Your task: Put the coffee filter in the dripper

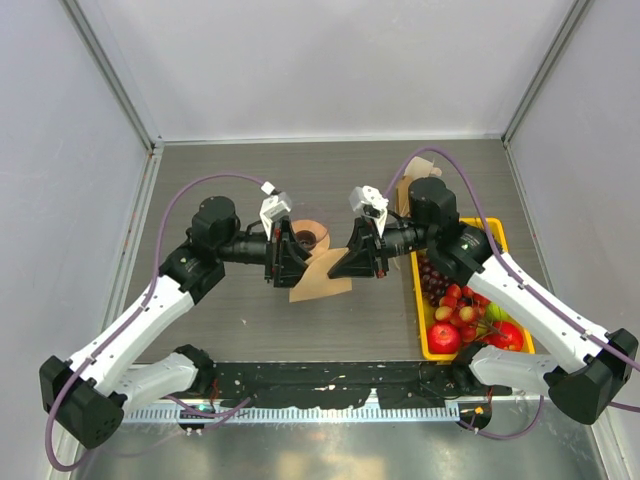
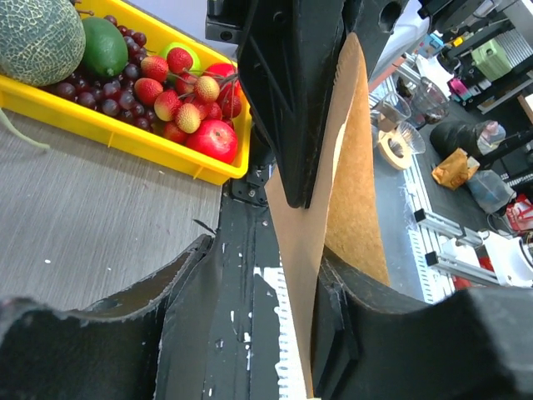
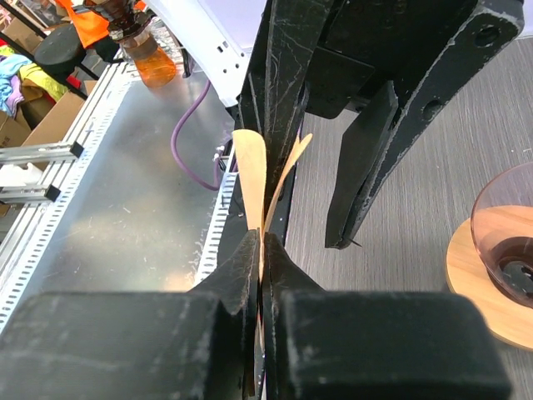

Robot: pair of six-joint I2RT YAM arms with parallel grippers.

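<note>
Filter: the thin tan-brown paper coffee filter (image 1: 322,278) hangs in the air over the middle of the grey bench (image 1: 230,170), held between the two arms.
Right fingers (image 3: 260,243): pressed together, pinching one edge of the filter.
Left fingers (image 1: 298,262): spread apart. The paper runs through the gap and lies against one finger.
Dripper: the small clear glass cone dripper with a round orange-brown collar (image 1: 308,236) stands upright on the bench, just behind the filter.
Tray: the yellow plastic tray of fruit (image 1: 418,300) sits on the right side of the bench, under the right arm.
</note>
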